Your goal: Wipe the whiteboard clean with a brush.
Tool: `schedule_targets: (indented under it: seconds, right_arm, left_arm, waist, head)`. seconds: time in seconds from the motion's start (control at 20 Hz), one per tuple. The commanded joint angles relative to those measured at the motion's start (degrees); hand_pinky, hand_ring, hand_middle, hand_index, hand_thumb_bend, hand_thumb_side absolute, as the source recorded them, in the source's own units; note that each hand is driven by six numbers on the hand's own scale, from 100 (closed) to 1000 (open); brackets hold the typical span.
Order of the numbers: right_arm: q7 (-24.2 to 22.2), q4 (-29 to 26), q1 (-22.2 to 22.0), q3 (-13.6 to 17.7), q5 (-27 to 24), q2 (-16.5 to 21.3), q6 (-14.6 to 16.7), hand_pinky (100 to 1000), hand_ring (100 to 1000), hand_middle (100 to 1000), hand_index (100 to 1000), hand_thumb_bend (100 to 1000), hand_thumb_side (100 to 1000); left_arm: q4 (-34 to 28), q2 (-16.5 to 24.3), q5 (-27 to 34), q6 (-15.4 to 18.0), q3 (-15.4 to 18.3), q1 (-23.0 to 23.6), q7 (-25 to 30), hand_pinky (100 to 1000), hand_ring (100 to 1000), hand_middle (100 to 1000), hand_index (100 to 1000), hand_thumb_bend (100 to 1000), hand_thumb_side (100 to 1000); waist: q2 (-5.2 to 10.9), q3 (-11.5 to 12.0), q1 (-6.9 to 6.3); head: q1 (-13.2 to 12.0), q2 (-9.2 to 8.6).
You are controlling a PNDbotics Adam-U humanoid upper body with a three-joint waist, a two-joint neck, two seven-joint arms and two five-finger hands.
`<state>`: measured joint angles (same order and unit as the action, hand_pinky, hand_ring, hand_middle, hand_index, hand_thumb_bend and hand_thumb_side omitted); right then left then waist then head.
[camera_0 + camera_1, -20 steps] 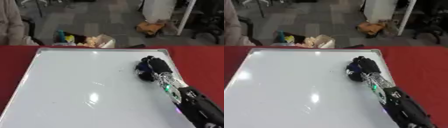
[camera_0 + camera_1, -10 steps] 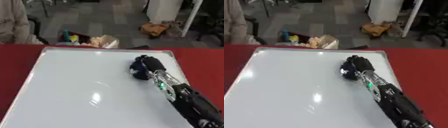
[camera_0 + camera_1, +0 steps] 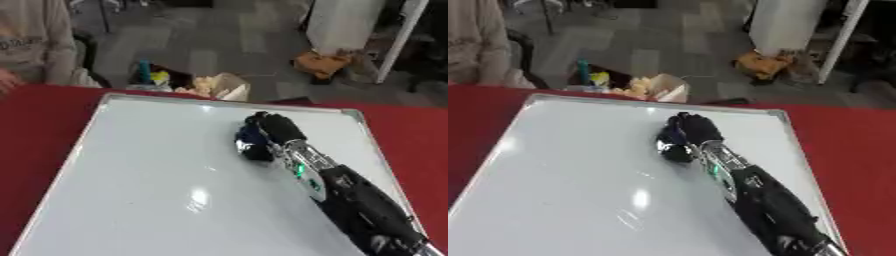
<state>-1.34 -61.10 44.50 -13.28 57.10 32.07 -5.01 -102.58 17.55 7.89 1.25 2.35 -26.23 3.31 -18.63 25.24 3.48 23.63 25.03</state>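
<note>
Right hand (image 3: 273,129) lying on whiteboard (image 3: 149,190) near far edge, fingers curling around dark brush (image 3: 252,145), pressing it against board.

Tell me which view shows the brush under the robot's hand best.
The left eye view: the dark brush sticks out clearly to the left of the right hand curled over it on the whiteboard. The right eye view shows nearly the same, no better.

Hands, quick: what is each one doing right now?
Right hand: fingers curled over a dark brush, pressed on the whiteboard.
Left hand: not in view.
</note>
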Motion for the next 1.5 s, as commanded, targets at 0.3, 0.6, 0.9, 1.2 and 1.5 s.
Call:
schedule_targets:
  seconds: [0.3,0.6,0.9,1.2,1.5]
  right_arm:
    - [-1.1,-0.7,1.0,-2.0,1.6,-1.4,1.9,446,686,719,860,100,858]
    - [-0.6,1.0,-0.3,-0.3,2.0,-0.3,0.2,454,689,722,862,100,850]
    - [1.4,2.5,-2.6,2.7,0.1,2.1,-2.9,446,685,715,858,100,843]
    - [3.6,2.8,-4.6,5.0,-3.1,4.7,-6.0,437,680,709,854,100,838]
    - [4.4,2.6,-5.9,5.6,-4.9,5.9,-7.6,438,680,709,854,100,838]
  left_arm:
    - [-1.0,0.4,0.4,0.1,0.0,-1.1,0.4,508,625,608,725,763,852]
    - [-1.0,0.6,0.3,0.2,0.1,-1.0,0.3,508,625,608,725,764,852]
    - [-1.0,1.0,0.2,0.2,0.3,-0.8,0.2,508,625,608,725,764,852]
    - [-0.9,1.3,0.2,0.3,0.5,-0.5,0.0,508,625,608,725,765,852]
    - [-0.9,1.4,0.1,0.3,0.6,-0.3,0.0,509,624,607,724,764,852]
  waist:
    - [0.72,0.6,-0.26]
    - [0.78,0.1,-0.31]
    - [0.88,-1.0,-0.64]
    - [0.93,-2.3,-1.06]
    - [1.01,-3.1,-1.29]
  head:
    - [1.0,-0.97]
    - [0.7,-1.33]
    - [0.1,-1.7]
    - [-0.5,-1.72]
    - [-0.9,-1.74]
